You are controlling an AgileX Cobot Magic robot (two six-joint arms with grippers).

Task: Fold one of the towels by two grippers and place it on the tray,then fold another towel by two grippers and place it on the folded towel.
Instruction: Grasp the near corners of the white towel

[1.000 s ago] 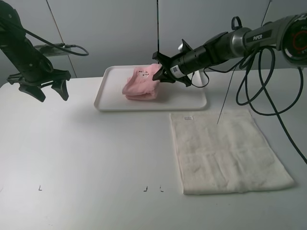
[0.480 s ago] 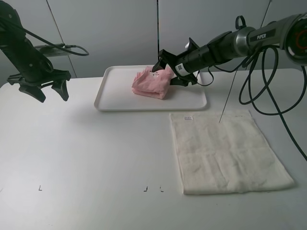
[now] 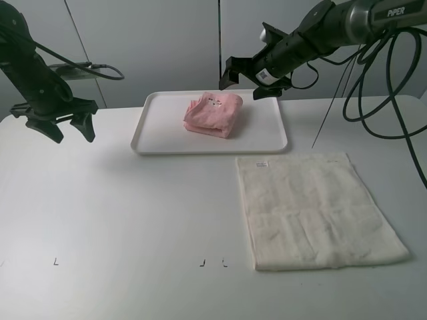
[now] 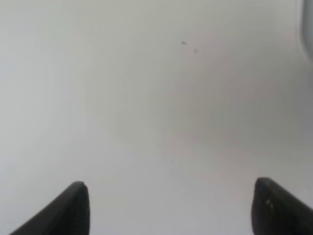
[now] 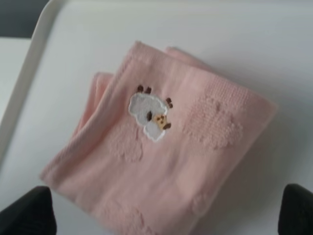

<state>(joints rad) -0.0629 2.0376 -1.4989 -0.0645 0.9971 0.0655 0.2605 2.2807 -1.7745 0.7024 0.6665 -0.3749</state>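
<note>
A folded pink towel with a small sheep patch lies on the white tray; it fills the right wrist view. A cream towel lies flat on the table at the front right. My right gripper is open and empty, raised above the tray's back right, clear of the pink towel. My left gripper is open and empty at the far left, above bare table. Its two fingertips frame only white table.
The tray stands at the back centre of the white table. Black cables hang from the right arm over the back right. Small marks sit near the table's front edge.
My right gripper has let go of the pink towel and risen up and back from it. The towel now rests folded on the tray. The left arm has not moved.
</note>
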